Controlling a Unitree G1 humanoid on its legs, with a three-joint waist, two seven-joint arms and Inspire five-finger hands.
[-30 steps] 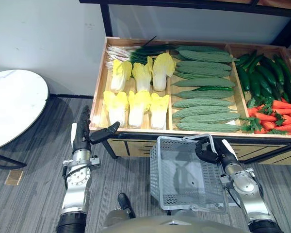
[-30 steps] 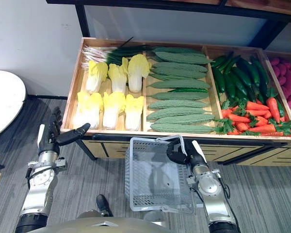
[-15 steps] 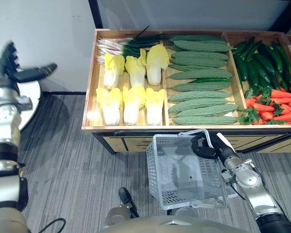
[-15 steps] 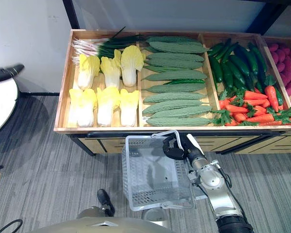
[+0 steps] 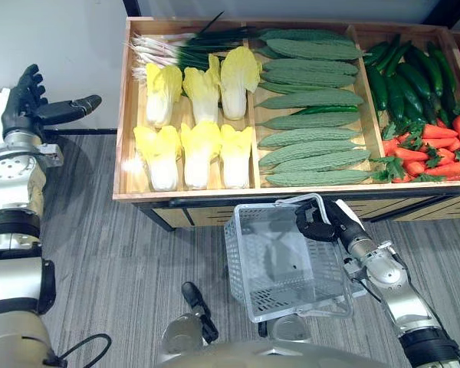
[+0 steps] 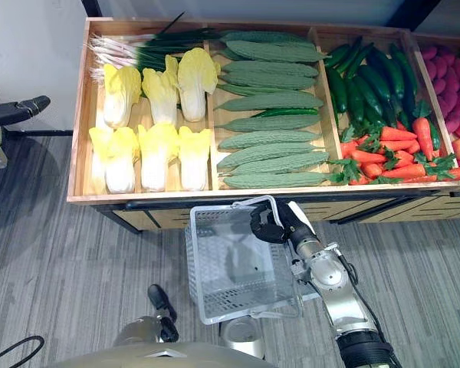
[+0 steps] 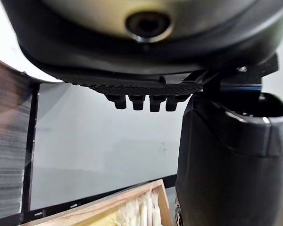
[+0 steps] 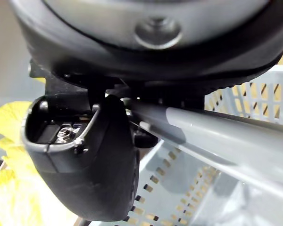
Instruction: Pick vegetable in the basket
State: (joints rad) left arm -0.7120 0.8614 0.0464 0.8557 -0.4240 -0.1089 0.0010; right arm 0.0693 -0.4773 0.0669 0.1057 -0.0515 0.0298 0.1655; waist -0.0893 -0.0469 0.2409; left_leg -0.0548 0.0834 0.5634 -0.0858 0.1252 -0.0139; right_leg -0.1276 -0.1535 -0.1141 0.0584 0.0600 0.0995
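**Progress: basket (image 5: 241, 261) empty, nothing picked**

No vegetable has been placed in the basket, whose perforated floor is seen bare in both eye views. The carrying part of the job is judged to be in hand. The basket's handle (image 5: 299, 201) is gripped by the right hand (image 5: 322, 222), whose fingers are curled round it. In the right wrist view the smooth grey bar is seen passing under the thumb. The basket is held low, just in front of the front edge of the wooden tray (image 5: 123, 115).

The left hand (image 5: 31, 107) is raised off the tray's left end with fingers straight and thumb spread. Nothing is held in it, and it is well apart from the produce. Reaching, grasping and dropping a vegetable are all left to be done.

The basket is made of pale grey plastic, with rectangular sides pierced by rows of slots and a thin hoop handle. The tray is built of light wood and split into compartments:

- Napa cabbages (image 5: 192, 142), yellow-leaved with white ribbed stems, are laid in two rows of three.
- Spring onions (image 5: 176, 50), long and thin, lie behind them.
- Bitter gourds (image 5: 310, 100), tapered and warty green, are stacked in the middle compartment.
- Cucumbers (image 5: 402, 84), dark and glossy, and carrots (image 5: 429, 149) with leafy tops fill the right one.

Grey streaked carpet (image 5: 100, 253) is seen below.
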